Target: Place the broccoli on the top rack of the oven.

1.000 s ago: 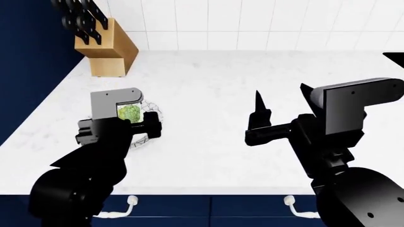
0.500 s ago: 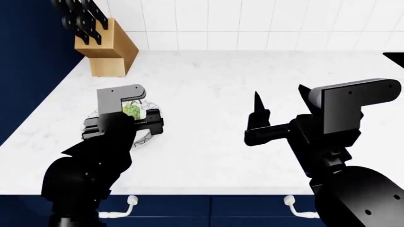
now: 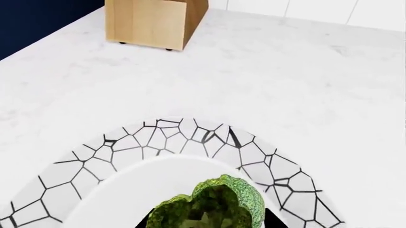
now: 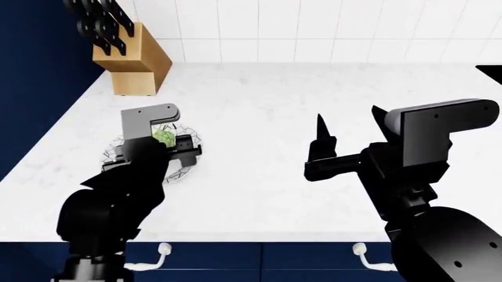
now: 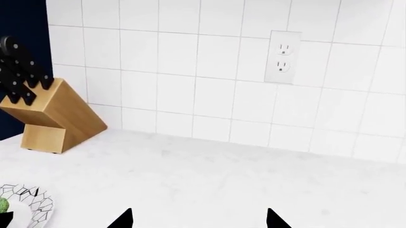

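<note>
Broccoli (image 4: 163, 136) sits on a white plate (image 3: 159, 137) with a black crackle rim, on the white marble bench (image 4: 259, 111), left of centre in the head view. Left pincer (image 4: 174, 147) is over the plate right at the broccoli; can't tell if it grips or how wide it stands. Right pincer (image 5: 198, 218) hangs over bare bench well to the right, tips spread wide, nothing between them. Wooden knife block (image 4: 129, 56) stands at the back left by the tiled wall (image 5: 222, 71).

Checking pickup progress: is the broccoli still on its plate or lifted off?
Cannot tell. The broccoli sits over the plate with the left gripper around it; contact is hidden.
</note>
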